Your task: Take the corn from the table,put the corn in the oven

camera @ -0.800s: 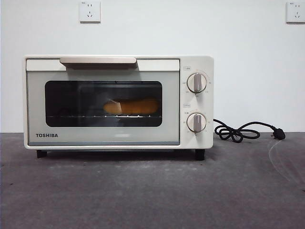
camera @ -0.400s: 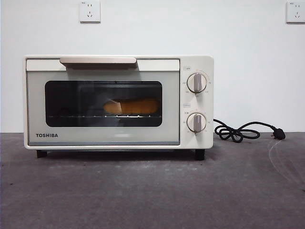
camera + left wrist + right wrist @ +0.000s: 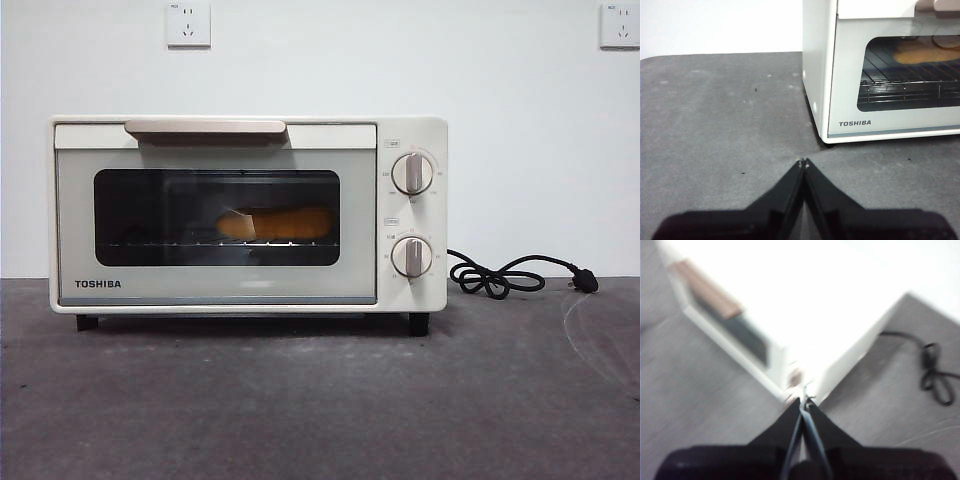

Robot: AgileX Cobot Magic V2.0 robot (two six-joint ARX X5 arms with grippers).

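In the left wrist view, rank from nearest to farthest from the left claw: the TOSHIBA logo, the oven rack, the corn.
1. TOSHIBA logo, low on the oven door, nearest the left claw.
2. Oven rack, behind the glass.
3. Corn, farthest, lying on the rack.

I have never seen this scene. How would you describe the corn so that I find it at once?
Look first at the cream-white Toshiba oven standing on the dark grey table. Behind its dark glass window, with the door shut, the corn lies on the wire rack. It is the only yellow-orange thing in the scene, a long tapered cob among white, grey and black surroundings.
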